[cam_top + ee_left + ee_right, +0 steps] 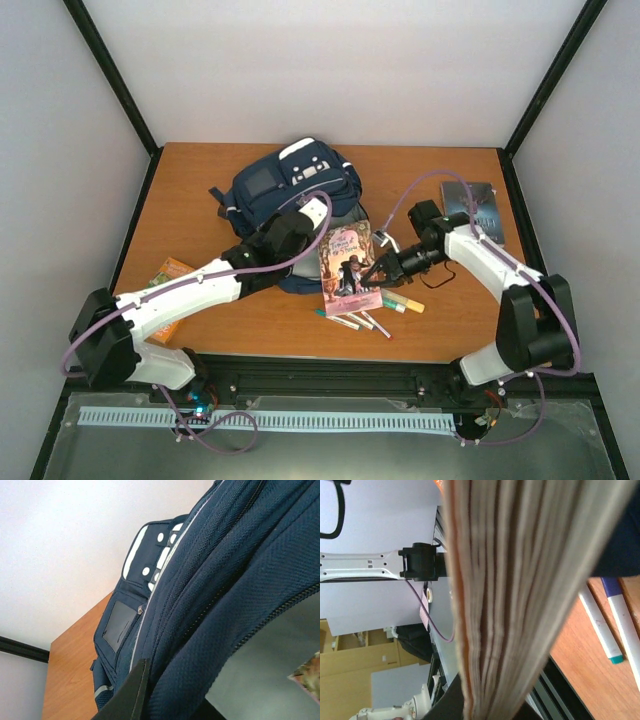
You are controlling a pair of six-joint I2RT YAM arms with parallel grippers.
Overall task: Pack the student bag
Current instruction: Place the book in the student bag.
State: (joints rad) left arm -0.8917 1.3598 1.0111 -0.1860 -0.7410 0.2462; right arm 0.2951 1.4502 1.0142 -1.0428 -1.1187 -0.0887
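Note:
The navy student bag (285, 185) lies at the back middle of the table, its main opening facing the front. My left gripper (318, 214) is shut on the upper edge of that opening. In the left wrist view the blue fabric (235, 580) is pinched between my dark fingers (131, 695), and the grey lining shows below. My right gripper (376, 270) is shut on a pink-covered book (348, 262), held tilted at the bag's mouth. The right wrist view shows the book's page edges (515, 590) filling the space between the jaws.
Several markers (358, 320) and a yellow-green one (404, 300) lie on the table in front of the book; two show in the right wrist view (600, 627). A dark book (474, 210) lies at the back right. An orange book (170, 274) lies at the left, partly under my left arm.

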